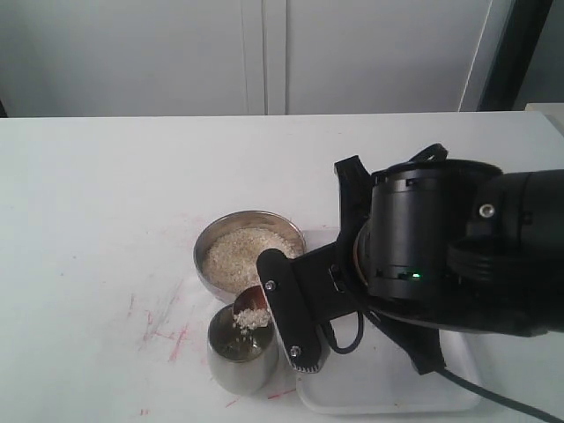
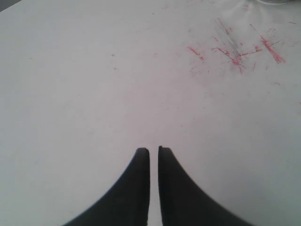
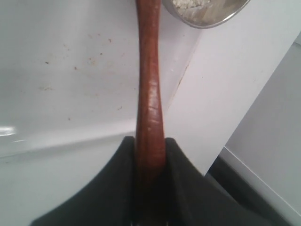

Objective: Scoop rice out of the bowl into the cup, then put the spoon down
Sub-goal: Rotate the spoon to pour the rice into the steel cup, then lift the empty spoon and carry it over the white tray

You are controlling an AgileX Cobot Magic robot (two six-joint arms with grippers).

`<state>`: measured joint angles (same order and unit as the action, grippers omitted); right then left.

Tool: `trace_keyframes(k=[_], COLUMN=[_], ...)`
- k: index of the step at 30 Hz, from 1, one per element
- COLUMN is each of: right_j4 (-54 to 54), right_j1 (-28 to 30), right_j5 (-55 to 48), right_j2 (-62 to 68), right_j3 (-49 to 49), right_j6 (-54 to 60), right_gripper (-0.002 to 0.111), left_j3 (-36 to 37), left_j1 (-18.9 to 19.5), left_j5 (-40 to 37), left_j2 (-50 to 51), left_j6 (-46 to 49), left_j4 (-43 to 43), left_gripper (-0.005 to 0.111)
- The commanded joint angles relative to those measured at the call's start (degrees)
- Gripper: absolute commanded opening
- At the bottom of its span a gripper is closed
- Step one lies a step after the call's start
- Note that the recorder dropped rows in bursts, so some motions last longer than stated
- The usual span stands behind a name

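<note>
The steel bowl (image 1: 248,253) holds off-white rice (image 1: 247,258) near the table's middle. In front of it stands the steel cup (image 1: 239,356). My right gripper (image 1: 280,310) is shut on the reddish-brown spoon (image 3: 149,94), whose tilted oval end (image 1: 251,308) hangs over the cup's mouth with grains spilling off it into the cup. In the right wrist view the handle runs out from between the fingers (image 3: 169,150) toward the bowl's rim (image 3: 207,14). My left gripper (image 2: 154,150) hangs shut and empty over bare table; it does not show in the exterior view.
A white tray (image 1: 388,379) lies under my right arm, right of the cup. Red scribble marks (image 1: 172,335) stain the white table (image 1: 106,203) left of the cup. A white cabinet wall stands behind the table.
</note>
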<state>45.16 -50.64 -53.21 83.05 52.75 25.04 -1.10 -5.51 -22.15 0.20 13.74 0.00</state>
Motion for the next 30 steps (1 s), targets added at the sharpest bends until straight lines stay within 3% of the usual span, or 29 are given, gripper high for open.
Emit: trace_keyframes(k=[1, 15, 30], right_j4=[1.49, 7.19, 11.88], right_j1=[-0.13, -0.13, -1.92], right_j5=[1.26, 2.12, 3.61], right_j2=[-0.19, -0.19, 0.32], right_j3=[-0.19, -0.19, -0.19], right_j6=[0.69, 9.84, 9.60], right_gripper=[0.000, 0.000, 0.000], left_j3=[0.52, 0.52, 0.52], left_j1=[-0.41, -0.41, -0.41], left_j5=[-2.73, -2.73, -2.73], left_j2=[-0.20, -0.20, -0.20], left_j6=[-0.27, -0.27, -0.27], left_j4=[-0.32, -0.32, -0.32], left_gripper=[0.014, 0.014, 0.014])
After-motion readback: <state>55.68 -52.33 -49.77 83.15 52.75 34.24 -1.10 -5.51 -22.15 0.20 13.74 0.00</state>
